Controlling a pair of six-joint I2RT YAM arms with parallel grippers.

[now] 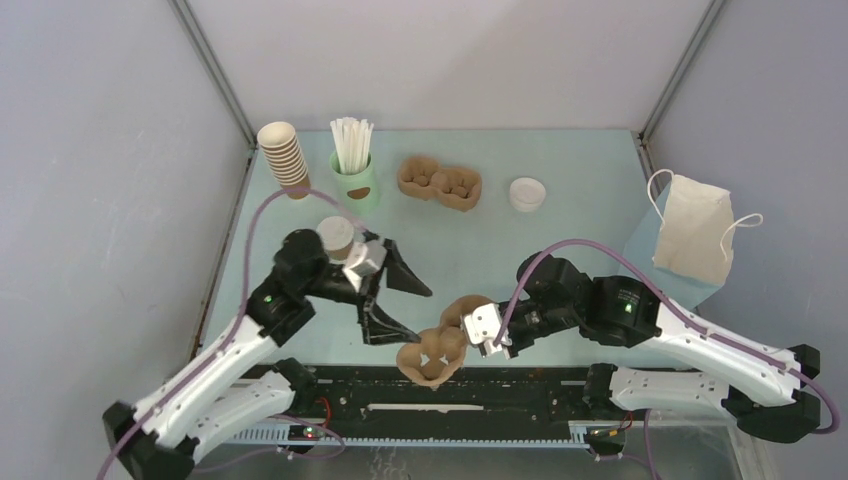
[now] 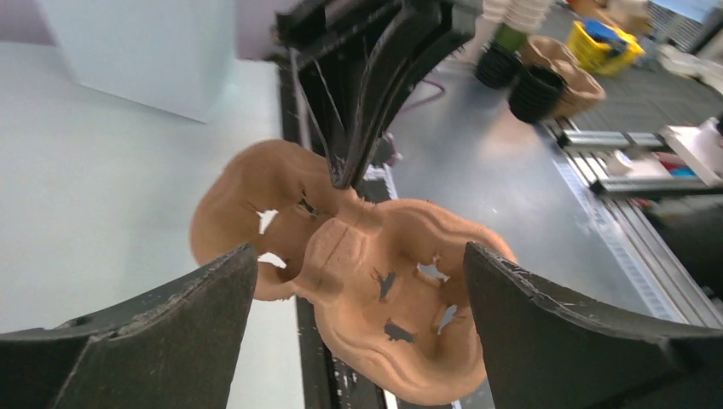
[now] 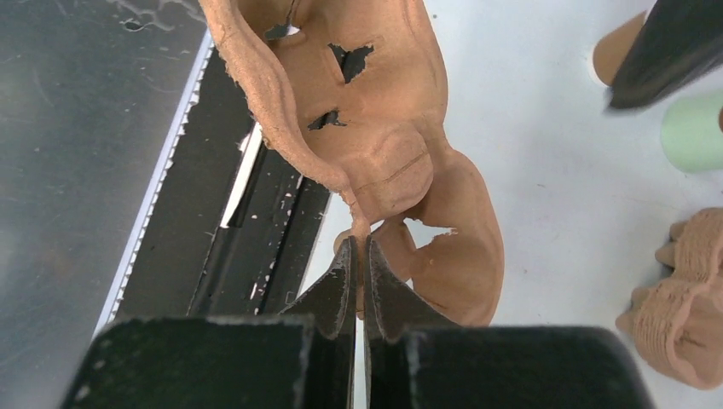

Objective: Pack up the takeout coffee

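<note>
A: What did the right tool [image 3: 361, 247] have?
B: It was pinched shut on the pulp carrier's [image 1: 432, 352] rim.
A: And the left tool [image 1: 423, 315]?
B: Spread wide, empty, just left of the carrier.
A: Where was the takeout coffee [image 1: 335, 238]?
B: Upright, farther left of and beyond the carrier, beside the left arm.

Lab cell; grey partition walls [image 1: 100, 150]

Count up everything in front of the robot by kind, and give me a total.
Pulp carriers: 2, the near carrier and the far carrier
Takeout coffee: 1
Stack of lidless brown cups: 1
Mint-green cup of straws: 1
Loose white lid: 1
White bag: 1
Total: 7
</note>
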